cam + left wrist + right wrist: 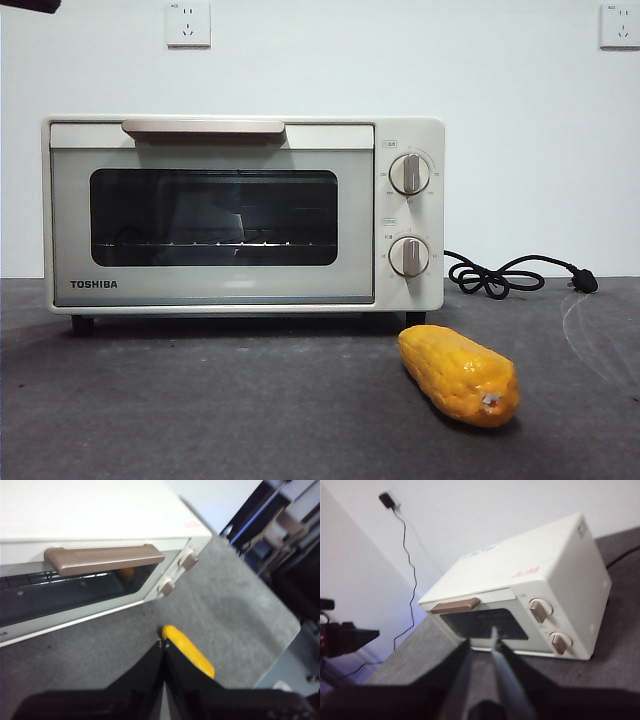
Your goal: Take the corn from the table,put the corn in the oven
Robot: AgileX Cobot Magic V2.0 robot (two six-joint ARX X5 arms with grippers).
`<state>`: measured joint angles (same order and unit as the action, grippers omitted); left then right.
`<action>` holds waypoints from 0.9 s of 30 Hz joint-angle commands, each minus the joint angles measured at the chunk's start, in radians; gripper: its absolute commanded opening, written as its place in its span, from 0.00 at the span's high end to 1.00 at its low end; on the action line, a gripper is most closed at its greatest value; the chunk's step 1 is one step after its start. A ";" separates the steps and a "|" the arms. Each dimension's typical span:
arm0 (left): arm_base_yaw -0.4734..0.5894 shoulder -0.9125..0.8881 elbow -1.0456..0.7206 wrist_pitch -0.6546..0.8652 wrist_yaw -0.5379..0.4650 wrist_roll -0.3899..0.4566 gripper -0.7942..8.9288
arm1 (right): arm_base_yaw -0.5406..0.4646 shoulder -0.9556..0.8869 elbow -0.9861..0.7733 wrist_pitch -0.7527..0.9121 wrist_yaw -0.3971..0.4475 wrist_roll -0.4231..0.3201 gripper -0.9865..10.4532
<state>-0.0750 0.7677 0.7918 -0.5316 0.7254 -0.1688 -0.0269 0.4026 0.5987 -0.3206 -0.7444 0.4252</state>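
The corn [460, 375] lies on the dark grey table [200, 400], in front of the oven's right end and a little apart from it. The cream oven [220, 290] stands with its door closed and its bar handle [203, 127] at the top. My left gripper [163, 644] hovers shut and empty above the table, with the corn [187, 650] just beyond its tips and the oven [90, 510] facing it. My right gripper [481, 636] hangs further off, a narrow gap between its jaws, holding nothing, pointed at the oven [535, 565]. The corn is out of the right wrist view.
A black cord with its plug [510, 275] lies on the table right of the oven. Two knobs [410, 173] sit on the oven's right panel. A black arm tip [28, 5] shows at the top left corner. The table's edge [280, 650] runs beyond the corn.
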 commanded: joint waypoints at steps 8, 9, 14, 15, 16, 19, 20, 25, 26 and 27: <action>-0.012 0.173 0.305 -0.334 -0.085 0.238 0.92 | 0.087 0.249 0.257 -0.308 0.041 -0.214 0.57; -0.016 0.180 0.322 -0.350 -0.108 0.243 0.92 | 0.113 0.273 0.275 -0.333 0.065 -0.226 0.55; -0.037 0.187 0.349 -0.379 -0.150 0.257 0.92 | 0.280 0.382 0.307 -0.374 0.208 -0.245 0.55; -0.040 0.188 0.349 -0.390 -0.150 0.260 0.92 | 0.324 0.410 0.307 -0.373 0.247 -0.245 0.54; -0.045 0.190 0.349 -0.402 -0.150 0.266 0.92 | 0.370 0.438 0.307 -0.374 0.293 -0.242 0.52; -0.059 0.199 0.349 -0.451 -0.150 0.297 0.92 | 0.502 0.525 0.307 -0.374 0.423 -0.237 0.52; -0.063 0.202 0.349 -0.465 -0.150 0.309 0.92 | 0.539 0.554 0.307 -0.371 0.456 -0.234 0.52; -0.077 0.212 0.349 -0.515 -0.217 0.335 0.92 | 0.683 0.725 0.307 -0.319 0.567 -0.216 0.52; -0.080 0.212 0.349 -0.518 -0.238 0.335 0.92 | 0.697 0.755 0.307 -0.305 0.567 -0.214 0.52; -0.083 0.212 0.349 -0.523 -0.261 0.334 0.92 | 0.711 0.790 0.307 -0.289 0.571 -0.210 0.52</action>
<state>-0.1539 0.9779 1.1408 -1.0512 0.4786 0.1467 0.6792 1.1709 0.9070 -0.6182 -0.1806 0.2031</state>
